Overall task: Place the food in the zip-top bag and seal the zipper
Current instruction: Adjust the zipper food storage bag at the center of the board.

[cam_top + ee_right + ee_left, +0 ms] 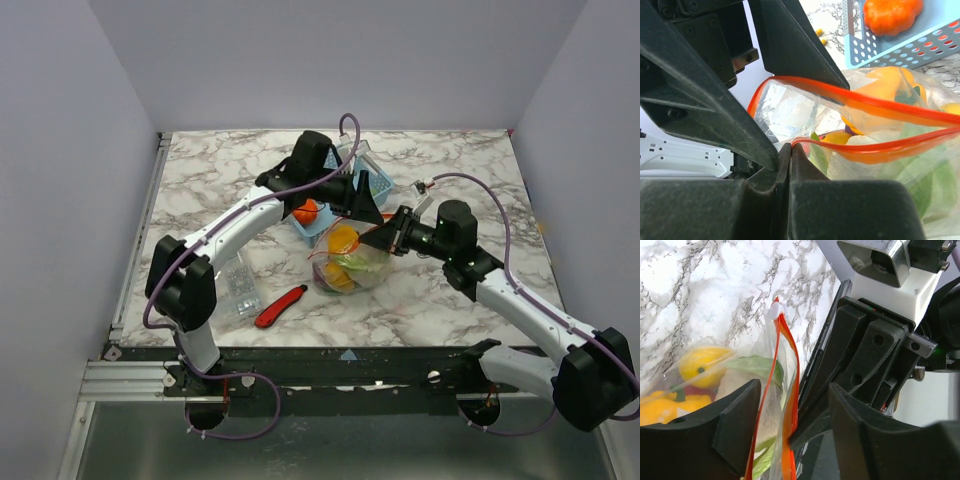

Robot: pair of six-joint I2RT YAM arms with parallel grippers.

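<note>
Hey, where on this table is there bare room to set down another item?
Bare table: the far-right corner beyond the right arm; the far-left corner behind the left arm; the near strip between the red knife and the right arm. Crowded: the middle, where zip-top bag, blue basket and both arms meet.

Zip-top bag (350, 262), centre frame: thin clear plastic film, glossy, crumpled, catching glare.
Zipper (880, 102): smooth orange-red plastic strip, slightly translucent.
Food (700, 365) inside the bag: hard-looking plastic, glossy.
Left end effector (795, 427) and right end effector (788, 148): matt black plastic, faintly grainy.
Basket (900, 47), upper right of the right wrist view: pale blue perforated plastic, satin finish.
Surface (220, 180): marble-patterned, smooth, low sheen.
Bracket (875, 262), upper right of the left wrist view: bare brushed metal.
</note>
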